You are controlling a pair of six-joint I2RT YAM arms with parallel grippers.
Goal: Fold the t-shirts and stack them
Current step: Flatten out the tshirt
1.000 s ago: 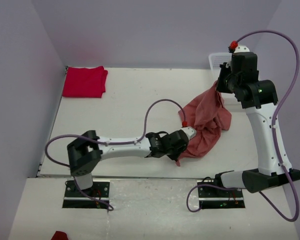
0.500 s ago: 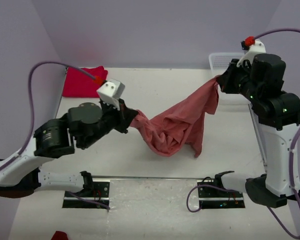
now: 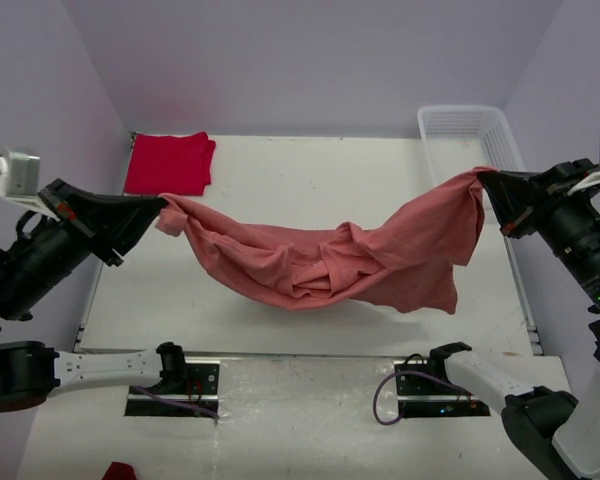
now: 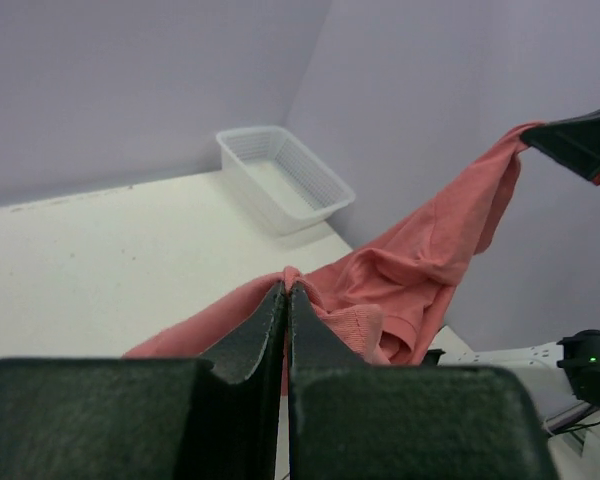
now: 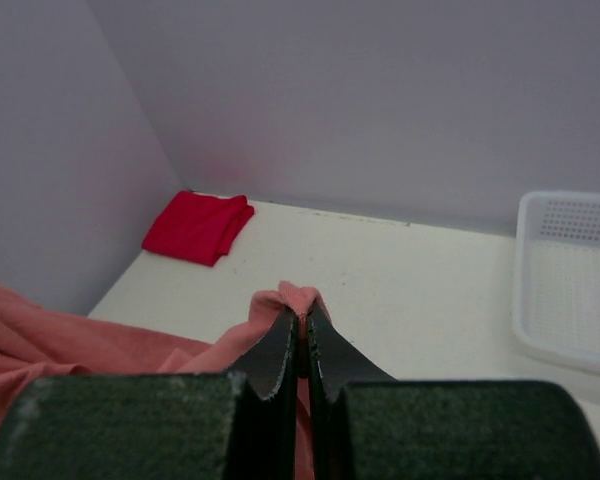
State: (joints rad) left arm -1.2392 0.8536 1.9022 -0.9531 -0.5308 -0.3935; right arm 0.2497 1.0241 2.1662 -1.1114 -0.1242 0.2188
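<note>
Pink t-shirt (image 3: 320,265): full span, top view only

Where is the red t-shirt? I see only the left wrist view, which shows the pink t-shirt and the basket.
Observer: The red t-shirt lies folded in the far left corner of the table.
Operator: Does the other arm grip anything?
Observer: Yes; the right wrist view shows the right end effector shut on a fold of the pink t-shirt.
Operator: How does it hang?
Observer: From above, it spans from the left end effector to the right one, sagging and bunched in the middle.
</note>
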